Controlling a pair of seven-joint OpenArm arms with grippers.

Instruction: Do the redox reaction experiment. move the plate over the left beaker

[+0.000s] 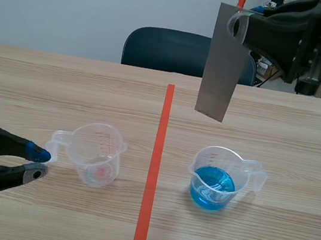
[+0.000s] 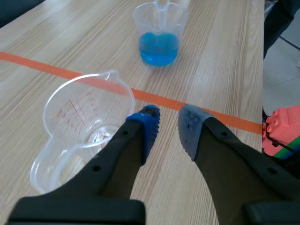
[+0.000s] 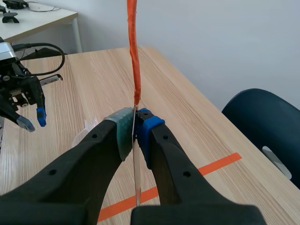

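A grey metal plate [image 1: 223, 63] with an orange strip [image 3: 132, 47] at its top hangs upright in the air, with my right gripper [image 1: 240, 24] shut on its upper end. It hangs right of the orange tape line, above and behind the beaker of blue liquid [image 1: 215, 181]. In the right wrist view the plate [image 3: 136, 173] shows edge-on between the pads of the right gripper [image 3: 135, 129]. The empty clear beaker [image 1: 96, 153] stands left of the line. My left gripper [image 1: 38, 162] is in the air, slightly open, by that beaker's handle. The empty beaker [image 2: 86, 122] lies beside the left gripper [image 2: 166, 126], not between its fingers.
An orange tape line [image 1: 153, 173] runs down the middle of the table. A dark blue chair [image 1: 177, 51] stands behind the far edge. A pink block [image 2: 281, 131] shows past the table's edge in the left wrist view. The blue beaker [image 2: 159, 33] stands ahead of the left gripper.
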